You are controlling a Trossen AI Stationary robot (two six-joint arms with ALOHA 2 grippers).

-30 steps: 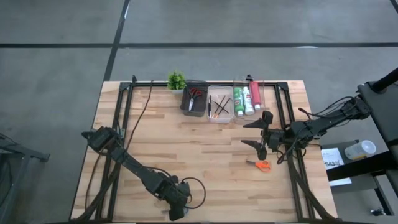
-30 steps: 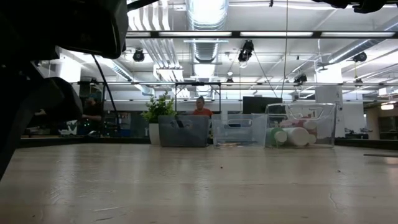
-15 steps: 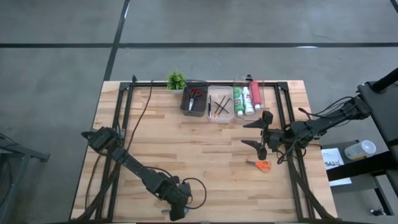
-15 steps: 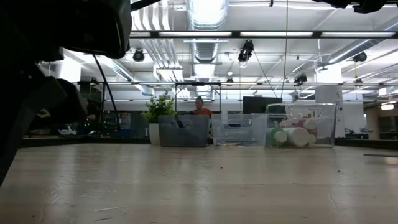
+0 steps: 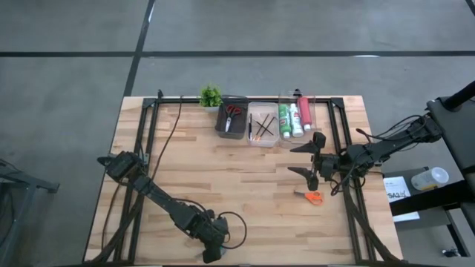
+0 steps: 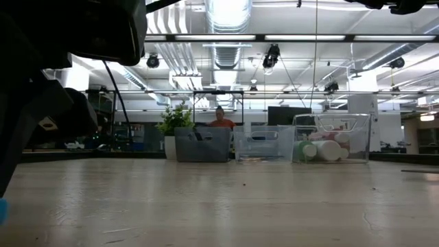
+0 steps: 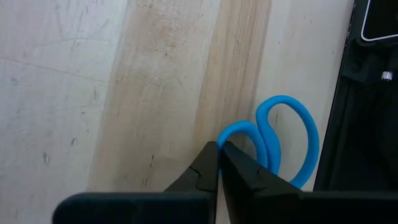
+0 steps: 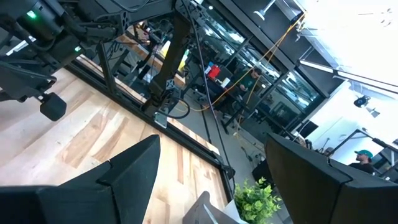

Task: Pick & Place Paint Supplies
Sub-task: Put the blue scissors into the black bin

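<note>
Lifting the blue-handled scissors point(image 7: 283, 140) demands a confirmed hold first: the left pincer point(image 7: 217, 152), low at the near edge of the worktop point(image 5: 245, 178), has its fingers pressed together at a handle loop. Raise vertically, slowly. The right pincer point(image 5: 308, 159) waits spread above the orange-handled scissors point(image 5: 312, 196).

We can read no text, label, brand or number in any view; the tubes point(image 5: 295, 117) in the upper-centre bin are too small for us to make out print.
</note>
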